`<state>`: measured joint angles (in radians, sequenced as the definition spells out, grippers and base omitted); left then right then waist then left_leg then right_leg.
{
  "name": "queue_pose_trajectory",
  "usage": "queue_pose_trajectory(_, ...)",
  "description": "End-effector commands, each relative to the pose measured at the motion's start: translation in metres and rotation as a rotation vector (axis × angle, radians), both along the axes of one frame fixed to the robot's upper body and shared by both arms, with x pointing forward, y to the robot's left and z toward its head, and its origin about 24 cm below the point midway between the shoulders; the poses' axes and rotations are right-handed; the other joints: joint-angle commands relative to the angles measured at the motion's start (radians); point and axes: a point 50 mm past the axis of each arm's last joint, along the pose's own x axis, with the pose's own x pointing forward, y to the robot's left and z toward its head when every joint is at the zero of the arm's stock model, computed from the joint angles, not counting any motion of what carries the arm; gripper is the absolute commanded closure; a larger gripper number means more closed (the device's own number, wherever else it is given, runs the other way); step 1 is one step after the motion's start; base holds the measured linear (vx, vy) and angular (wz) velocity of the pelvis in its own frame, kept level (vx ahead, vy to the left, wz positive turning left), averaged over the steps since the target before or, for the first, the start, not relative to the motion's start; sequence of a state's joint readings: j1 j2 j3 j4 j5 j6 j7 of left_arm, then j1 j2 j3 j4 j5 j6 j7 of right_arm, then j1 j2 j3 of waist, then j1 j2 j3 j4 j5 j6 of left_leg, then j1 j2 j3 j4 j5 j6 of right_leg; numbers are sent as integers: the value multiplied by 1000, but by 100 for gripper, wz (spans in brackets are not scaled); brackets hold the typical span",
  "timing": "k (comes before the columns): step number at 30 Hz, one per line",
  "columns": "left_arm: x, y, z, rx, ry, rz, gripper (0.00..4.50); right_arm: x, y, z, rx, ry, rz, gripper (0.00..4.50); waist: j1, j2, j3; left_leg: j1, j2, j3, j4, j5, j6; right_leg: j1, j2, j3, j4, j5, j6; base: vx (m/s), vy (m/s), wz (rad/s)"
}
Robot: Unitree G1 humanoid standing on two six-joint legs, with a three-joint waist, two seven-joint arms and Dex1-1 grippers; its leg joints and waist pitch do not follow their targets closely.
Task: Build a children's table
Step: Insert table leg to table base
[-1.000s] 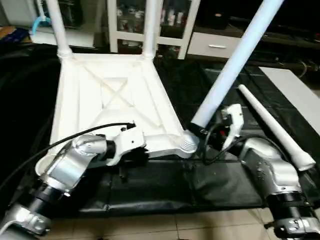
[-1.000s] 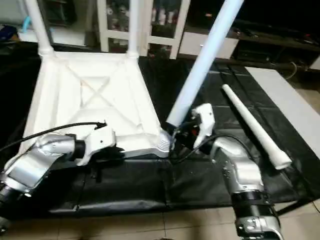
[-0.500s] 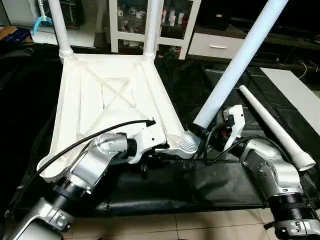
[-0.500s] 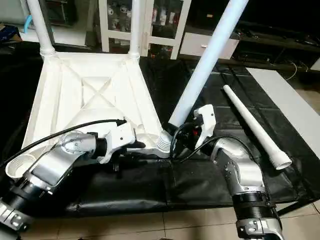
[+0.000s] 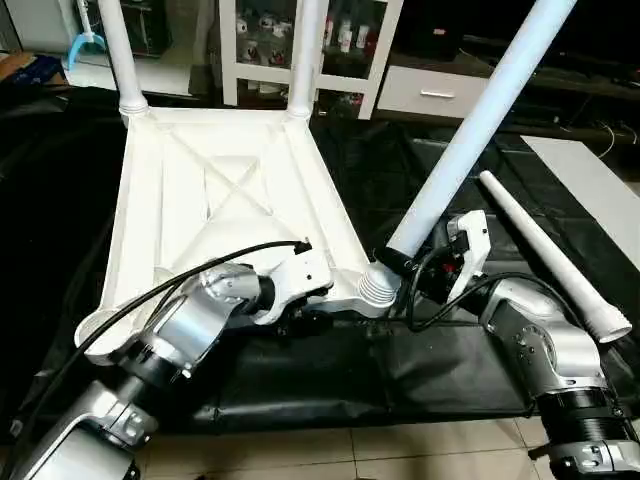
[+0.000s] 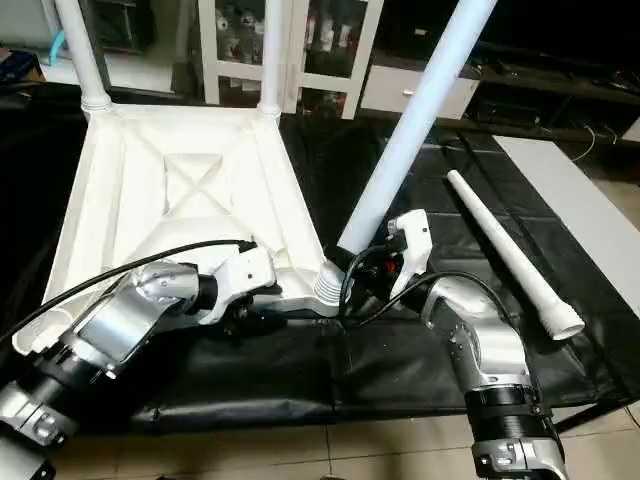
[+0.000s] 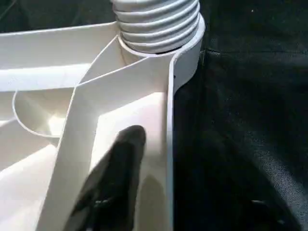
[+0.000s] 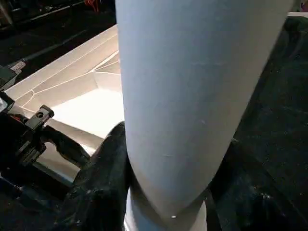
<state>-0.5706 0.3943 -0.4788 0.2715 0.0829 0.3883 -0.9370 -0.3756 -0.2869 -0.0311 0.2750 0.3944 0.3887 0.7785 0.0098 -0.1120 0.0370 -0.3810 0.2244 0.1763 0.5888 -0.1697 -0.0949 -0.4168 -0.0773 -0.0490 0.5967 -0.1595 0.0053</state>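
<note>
The white table top (image 5: 230, 190) lies upside down on a black mat, X ribs up. Two white legs (image 5: 118, 50) (image 5: 305, 50) stand in its far corner sockets. My right gripper (image 5: 400, 265) is shut on a third leg (image 5: 470, 130), which leans to the right. Its threaded end (image 5: 378, 287) sits at the near right corner socket. The right wrist view has this leg (image 8: 183, 96) between black fingers (image 8: 101, 183). My left gripper (image 5: 295, 320) is open, astride the near rim beside that corner, with one finger (image 7: 120, 168) inside the rim. The fourth leg (image 5: 550, 250) lies on the mat at right.
The near left corner socket (image 5: 95, 330) stands empty beside my left forearm. A white shelf unit (image 5: 330, 60) and a drawer cabinet (image 5: 430, 95) stand behind the mat. A white board (image 5: 600, 190) lies at the far right, and tiled floor (image 5: 350, 450) runs along the front.
My left gripper has slid right along the near rim, close to the corner with the threaded end. The right gripper and its tilted leg have barely moved.
</note>
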Motion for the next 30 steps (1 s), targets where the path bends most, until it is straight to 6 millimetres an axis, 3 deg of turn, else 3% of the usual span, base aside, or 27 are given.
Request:
queue_pose_trajectory(1,0,0,-7,45,48,0,265,-3,-5,-6,-22,32,-15,266,0,22,-57,23,7,7,-69,-260,-21,40,-37,30,-64,-240,-172,0,0,0)
queue_pose_trajectory(9,1,3,-11,99,84,71,337,-2,-7,-5,-30,33,-18,266,1,20,-58,20,7,7,-68,-235,-13,44,-38,30,-60,-210,-181,0,0,0)
queue_pose_trajectory(16,4,-3,-13,139,82,83,384,-1,-5,-5,-32,31,-19,266,2,18,-54,21,6,4,-70,-287,-19,40,-40,29,-73,-309,-155,0,0,0)
queue_pose_trajectory(22,2,-7,-15,179,72,46,442,-1,-5,-4,-36,27,-16,266,4,19,-54,21,7,3,-72,-292,-19,40,-39,28,-73,-309,-154,0,0,0)
queue_pose_trajectory(30,-1,-8,-14,188,85,36,450,-1,-6,0,-31,19,14,266,4,17,-57,20,6,4,-71,-264,-12,43,-39,30,-68,-264,-165,0,0,0)
